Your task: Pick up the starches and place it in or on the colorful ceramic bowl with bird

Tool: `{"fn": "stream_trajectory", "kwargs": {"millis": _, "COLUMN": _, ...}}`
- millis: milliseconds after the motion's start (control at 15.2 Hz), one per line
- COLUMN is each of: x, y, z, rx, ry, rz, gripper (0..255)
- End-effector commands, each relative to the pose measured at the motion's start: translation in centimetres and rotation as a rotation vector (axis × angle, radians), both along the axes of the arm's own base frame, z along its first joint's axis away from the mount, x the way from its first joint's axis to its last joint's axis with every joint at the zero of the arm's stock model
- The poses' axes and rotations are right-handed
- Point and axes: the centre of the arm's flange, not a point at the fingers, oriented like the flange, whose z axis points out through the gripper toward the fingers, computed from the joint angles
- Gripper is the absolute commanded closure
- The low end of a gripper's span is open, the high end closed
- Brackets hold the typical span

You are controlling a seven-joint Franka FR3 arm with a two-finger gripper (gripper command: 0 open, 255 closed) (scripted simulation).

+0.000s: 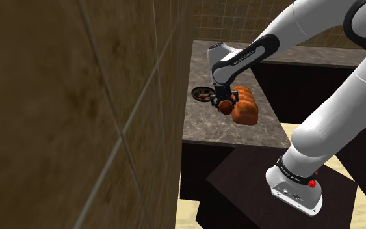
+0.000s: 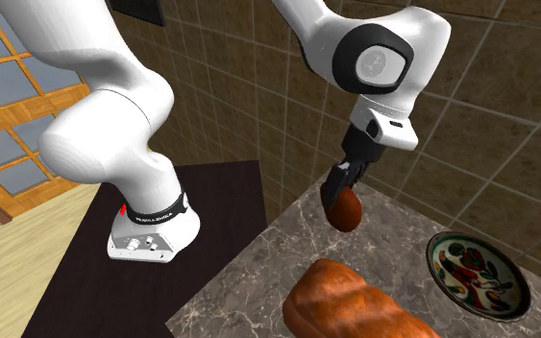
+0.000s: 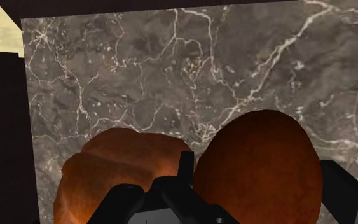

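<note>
My black gripper [image 2: 343, 184] is shut on a reddish-brown, rounded starchy lump [image 2: 345, 209] and holds it in the air above the marble counter [image 2: 393, 235]. In the wrist view the lump [image 3: 257, 168] sits clasped between the two fingers [image 3: 187, 172]. An orange-brown bread loaf [image 2: 355, 302] lies on the counter just below and beside the gripper [image 1: 223, 99]. The colourful bowl [image 2: 478, 274] with a painted inside rests on the counter to the second exterior view's right. In the shoulder view the bowl [image 1: 203, 94] is left of the gripper, near the wall.
A brown tiled wall [image 1: 77, 117] rises close along the counter's side. The dark stand [image 1: 240, 188] carries the arm's base, with pale wood floor [image 2: 9, 259] around it. A window [image 2: 9, 86] is at the second exterior view's left.
</note>
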Motion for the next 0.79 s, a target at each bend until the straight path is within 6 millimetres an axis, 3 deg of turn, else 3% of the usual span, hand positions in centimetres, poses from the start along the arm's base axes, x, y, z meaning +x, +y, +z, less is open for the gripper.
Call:
{"fn": "stream_trajectory", "kwargs": {"millis": 0, "x": -0.1, "y": 0.0, "z": 1.0, "rx": 0.000, "ry": 0.000, "rz": 0.000, "gripper": 255}}
{"fn": "stream_trajectory", "kwargs": {"millis": 198, "x": -0.1, "y": 0.0, "z": 2.1, "rx": 0.000, "ry": 0.000, "rz": 0.000, "gripper": 255}}
{"fn": "stream_trajectory", "kwargs": {"millis": 726, "x": 9.2, "y": -4.9, "z": 2.3, "rx": 0.000, "ry": 0.000, "rz": 0.000, "gripper": 255}}
